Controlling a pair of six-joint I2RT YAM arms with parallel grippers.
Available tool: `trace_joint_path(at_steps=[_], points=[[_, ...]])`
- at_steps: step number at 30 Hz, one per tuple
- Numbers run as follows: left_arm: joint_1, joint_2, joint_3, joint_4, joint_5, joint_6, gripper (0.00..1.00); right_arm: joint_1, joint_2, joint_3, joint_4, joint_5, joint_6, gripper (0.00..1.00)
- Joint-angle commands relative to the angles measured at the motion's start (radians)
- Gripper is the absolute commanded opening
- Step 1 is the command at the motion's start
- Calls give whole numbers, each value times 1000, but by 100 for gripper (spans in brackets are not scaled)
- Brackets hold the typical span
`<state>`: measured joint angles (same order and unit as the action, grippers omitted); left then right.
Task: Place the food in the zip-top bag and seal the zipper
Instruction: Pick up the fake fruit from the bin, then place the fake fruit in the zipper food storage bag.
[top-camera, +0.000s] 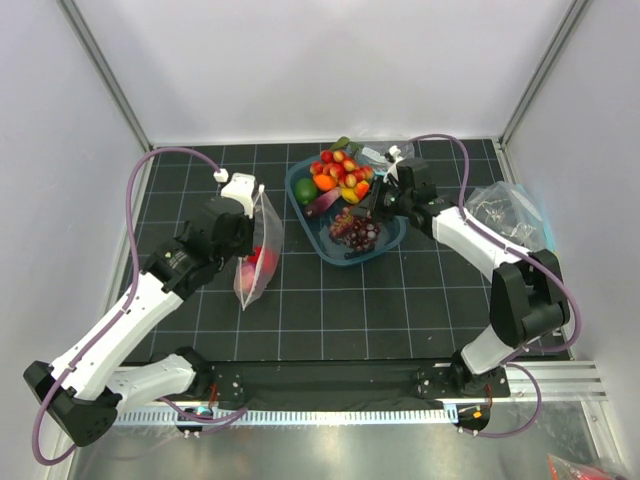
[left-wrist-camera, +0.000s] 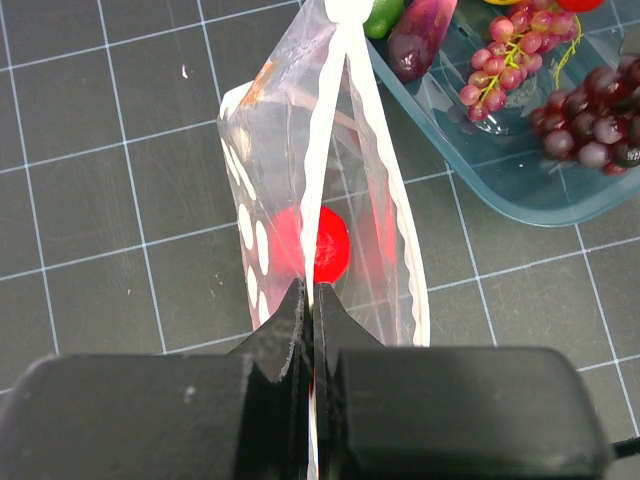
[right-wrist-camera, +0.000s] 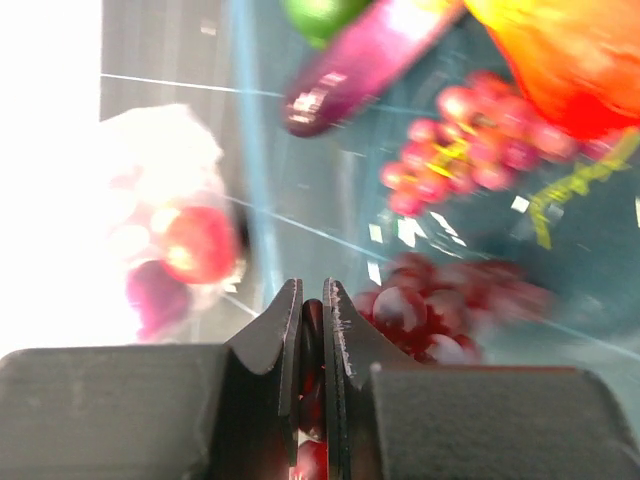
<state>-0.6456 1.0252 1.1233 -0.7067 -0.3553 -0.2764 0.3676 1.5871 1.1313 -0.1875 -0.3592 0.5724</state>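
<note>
My L gripper (left-wrist-camera: 310, 295): clamped on bag (left-wrist-camera: 262, 150) mouth edge, holding bag upright beside tray (left-wrist-camera: 520, 190). Tomato (left-wrist-camera: 328, 245) in bag, done. My R gripper (right-wrist-camera: 312, 292): jaws pinched on dark grapes (right-wrist-camera: 420, 320) in tray. Outstanding: grapes to bag; zipper (left-wrist-camera: 325, 120) not sealed.
</note>
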Motion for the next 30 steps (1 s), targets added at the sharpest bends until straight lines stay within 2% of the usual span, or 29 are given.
trace_joint_path(at_steps=[1,8,16,23,30], points=[[6,-11,0,36,4,14,0,7,-62,12,158,-96,67,1],[7,-10,0,36,-2,14,0,8,-117,67,218,-188,112,1],[8,-2,18,36,36,5,1,16,-223,97,200,-216,122,2],[6,85,180,-91,64,-15,0,89,-321,182,94,-146,95,2],[3,162,289,-224,82,-73,0,143,-392,200,99,-126,113,2]])
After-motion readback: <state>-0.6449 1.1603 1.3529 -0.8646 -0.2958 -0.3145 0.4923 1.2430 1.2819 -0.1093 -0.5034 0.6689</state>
